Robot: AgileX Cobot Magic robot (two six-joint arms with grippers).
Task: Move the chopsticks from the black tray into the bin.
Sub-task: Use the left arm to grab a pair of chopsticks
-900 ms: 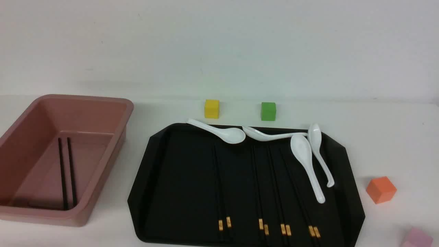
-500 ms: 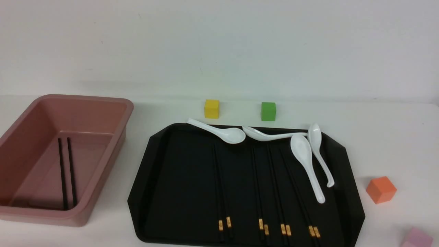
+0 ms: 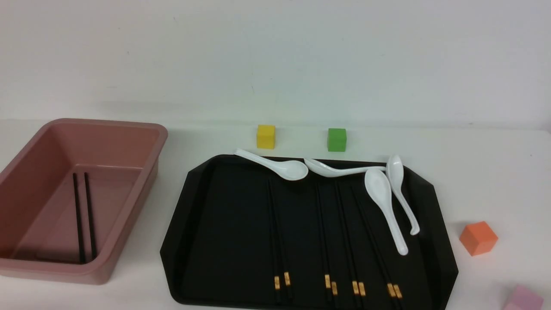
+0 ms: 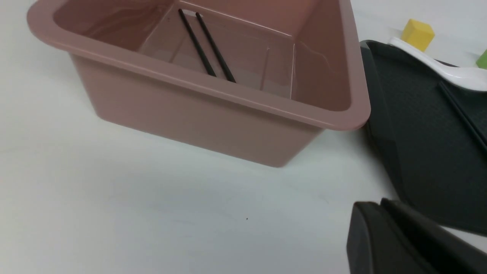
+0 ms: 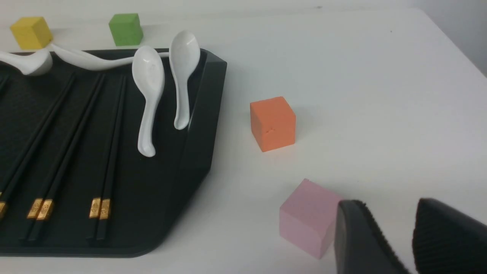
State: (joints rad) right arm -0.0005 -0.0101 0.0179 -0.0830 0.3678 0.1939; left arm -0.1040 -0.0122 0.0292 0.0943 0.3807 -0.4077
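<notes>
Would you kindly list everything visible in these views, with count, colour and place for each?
flat glossy black octagonal tray: one, black, middle of the white table.
deep pink-brown plastic bin: one, pink-brown, left of the tray.
long thin black chopsticks with gold bands: ten, black; eight in pairs on the tray, two in the bin.
white ceramic soup spoons: four, white, far and right parts of the tray.
yellow cube, green cube: one each, beyond the tray.
orange cube, pink cube: one each, right of the tray.
left gripper: black, shut, empty, near the bin.
right gripper: black, open, empty, beside the pink cube.
</notes>
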